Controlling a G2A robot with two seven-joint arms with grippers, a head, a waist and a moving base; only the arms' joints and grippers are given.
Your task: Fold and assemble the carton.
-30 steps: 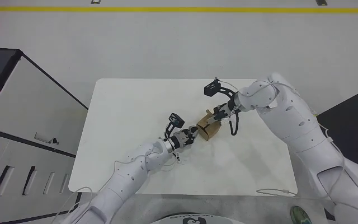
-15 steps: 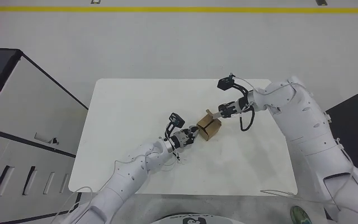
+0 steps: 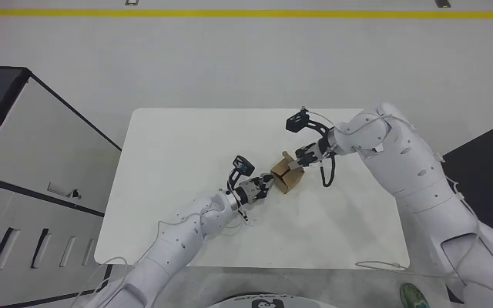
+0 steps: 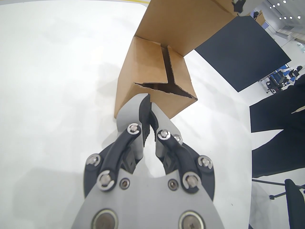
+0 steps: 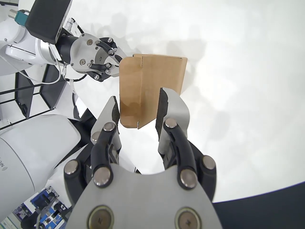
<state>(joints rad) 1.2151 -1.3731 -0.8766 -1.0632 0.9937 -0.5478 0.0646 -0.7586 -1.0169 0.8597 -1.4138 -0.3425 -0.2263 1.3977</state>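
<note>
A brown carton (image 3: pixel 286 175) is seen standing upright near the middle of the white worktop (image 3: pixel 169 169), with a pincer at each end. In the left wrist view the carton's (image 4: pixel 155 77) top is shown folded in, a Y-shaped gap being left between the flaps, while one long flap is raised above it. The left pincer (image 4: pixel 149 106) is brought against the side wall below the folded flaps with its fingers drawn almost together; whether any cardboard is nipped between them cannot be told. The same pincer (image 5: pixel 116 66) is seen from the right wrist touching the carton's (image 5: pixel 147 84) far end. The right pincer (image 5: pixel 139 95) is held partly open, its fingers (image 5: pixel 164 110) set astride the corner of the raised flap and nothing being gripped. From above, the left pincer (image 3: pixel 266 183) and the right pincer (image 3: pixel 296 160) are seen on opposite sides of the carton. A yellow line (image 3: pixel 231 12) is marked on the floor beyond the worktop.
</note>
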